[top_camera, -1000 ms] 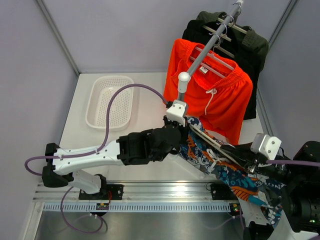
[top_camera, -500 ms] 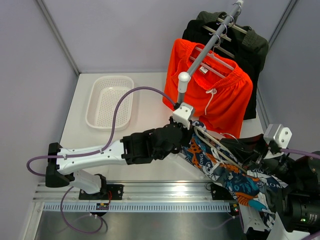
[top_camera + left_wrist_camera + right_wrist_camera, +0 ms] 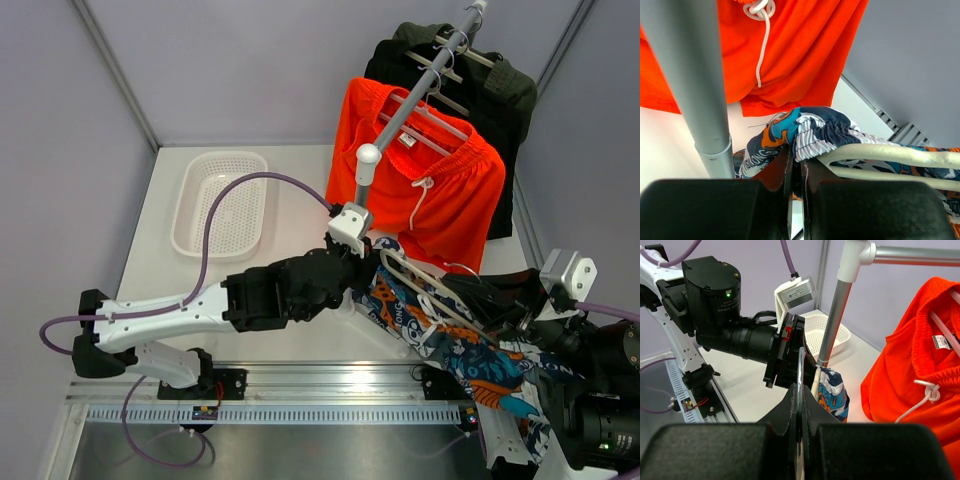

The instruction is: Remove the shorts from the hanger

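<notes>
Top view. My left arm runs from the lower left of the frame to its centre, stretched long, wrist turned toward the right; my left tool is closed on the elastic waistband of the patterned shorts. My right arm enters from the lower right corner, wrist pointing left; my right tool is clamped on the thin wire hook of the white hanger; the patterned shorts are draped on that hanger, at lower centre-right, above the surface. The orange shorts hang from the grey rail at upper right; a white basket lies at upper left.
</notes>
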